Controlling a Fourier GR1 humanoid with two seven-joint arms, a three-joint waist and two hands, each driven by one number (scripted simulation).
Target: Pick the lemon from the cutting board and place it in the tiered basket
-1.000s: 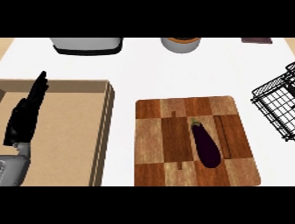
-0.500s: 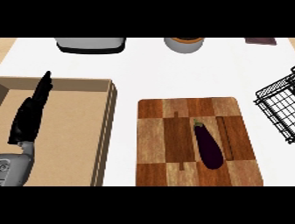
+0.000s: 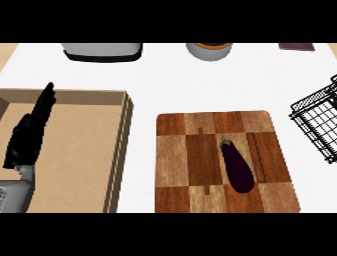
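A wooden cutting board (image 3: 193,170) lies at the lower middle of the white counter. On it rests a dark purple eggplant (image 3: 236,166), lengthwise, stem end away from me; no lemon shows on the board. The black wire tiered basket (image 3: 332,120) stands at the right edge, partly cut off. My left hand (image 3: 29,131) is at the left, fingers straight and pointing away, over the cardboard box, far from the board and holding nothing. My right hand does not appear.
An open cardboard box (image 3: 119,150) fills the left side of the counter. Along the back edge stand a grey appliance (image 3: 101,50), a round white pot (image 3: 210,50) and a dark flat object (image 3: 297,47).
The view has shifted slightly, so the board and basket sit a little further right. My left hand is at about the same height in the view, still straight.
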